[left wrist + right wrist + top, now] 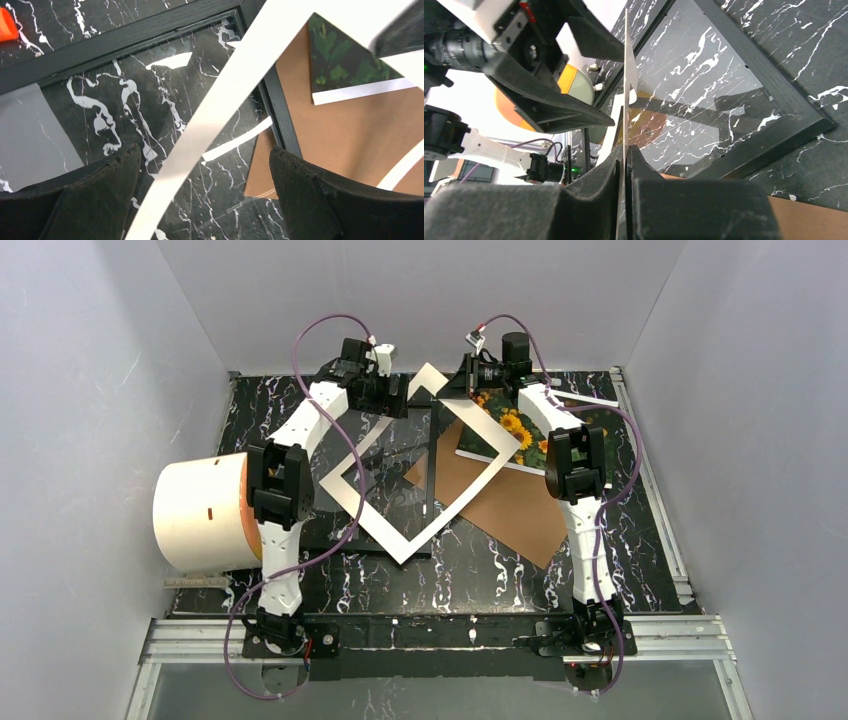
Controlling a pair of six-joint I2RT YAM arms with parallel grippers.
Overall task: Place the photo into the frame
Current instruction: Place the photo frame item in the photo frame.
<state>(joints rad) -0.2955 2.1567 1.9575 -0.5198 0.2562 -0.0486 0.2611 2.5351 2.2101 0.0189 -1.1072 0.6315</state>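
Clamped edge-on in near-shut jaws of right gripper (626, 165): white mat (365, 523), tilted above black frame (125, 35) lying flat. Sunflower photo (515, 430) face up on brown backing board (510, 510), right of frame. Left gripper (205, 152) gaping wide, straddling mat's strip, gripping nothing. Cream roll (195, 510) at left of marble tabletop (480, 570); grey walls (80, 360) around.

photo (515, 430) on board (510, 510), right of frame (140, 37); mat (370, 513) over frame

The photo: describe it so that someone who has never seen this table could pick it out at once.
On the black marble table, look to the far right, beside the right arm. There the photo lies on the brown backing board, partly hidden by a corner of the white mat. It alone is printed: orange-yellow sunflowers on dark green, white-bordered.
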